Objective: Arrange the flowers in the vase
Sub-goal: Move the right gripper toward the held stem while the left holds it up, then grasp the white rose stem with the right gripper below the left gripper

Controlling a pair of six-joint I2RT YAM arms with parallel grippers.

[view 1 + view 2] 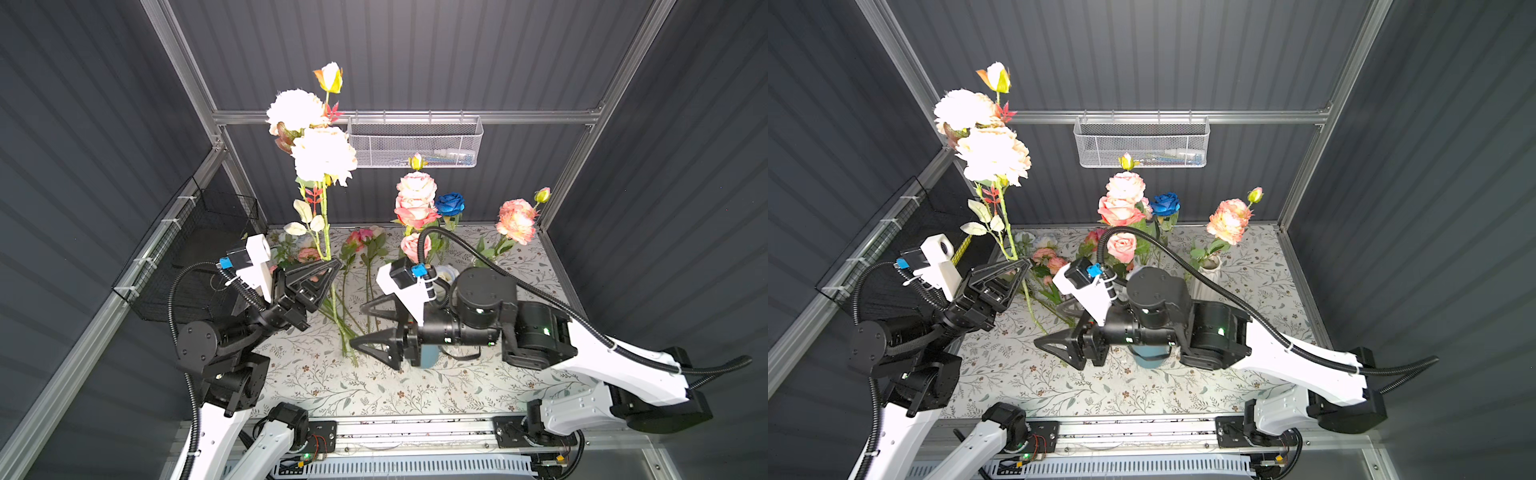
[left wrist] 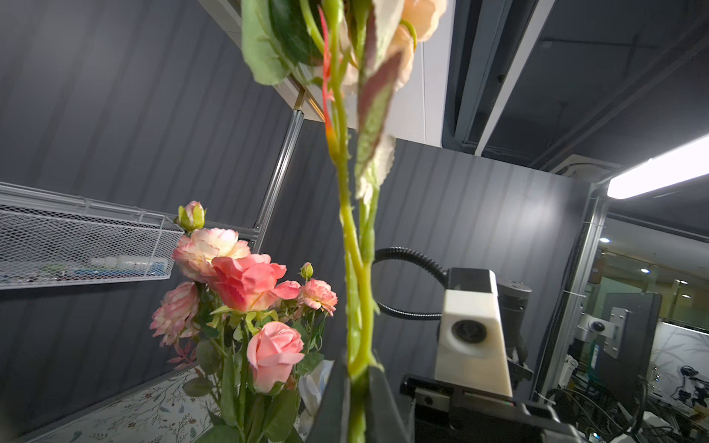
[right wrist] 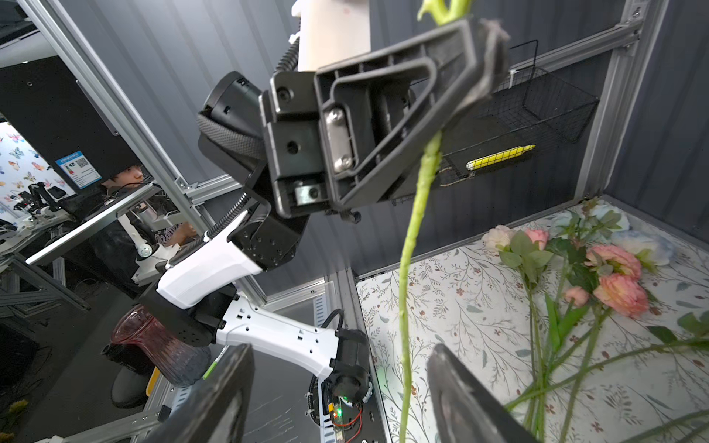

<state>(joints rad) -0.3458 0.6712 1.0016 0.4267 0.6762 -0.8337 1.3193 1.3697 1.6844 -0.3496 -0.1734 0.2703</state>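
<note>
Now, nearest to us, well in front of the blue rose [image 1: 450,203], the right gripper [image 1: 355,326] hangs over the table [image 1: 374,390]. Its fingers [image 3: 468,399] stand wide apart and hold nothing. The bottom of a long green stem [image 3: 406,268] dangles between them and does not touch them. A blue pot [image 1: 1148,361] sits under that arm, also well in front of the blue rose; we cannot tell what is in it.

A little further, in front of the blue rose and off to its left, the left gripper [image 1: 334,266] is pinched tight on that same stem. The stem stands almost straight up, and its big cream blooms [image 1: 324,158] float high, up and to the left of the blue rose.

Further still, on the table in front of the blue rose and to its left, some pink, cream and pale blue flowers [image 3: 619,291] lie flat with their stems crossing.

At the back, pink roses [image 1: 415,208] stand right beside the blue rose in one bunch. The arm hides their vase from us. To the right of the blue rose, well apart, a peach bloom [image 1: 1229,220] stands in a white vase [image 1: 1209,268].

We think the job is partway done. Some flowers stand up already. One is held in the air, not yet in a vase. The ones lying down are left to do.
</note>
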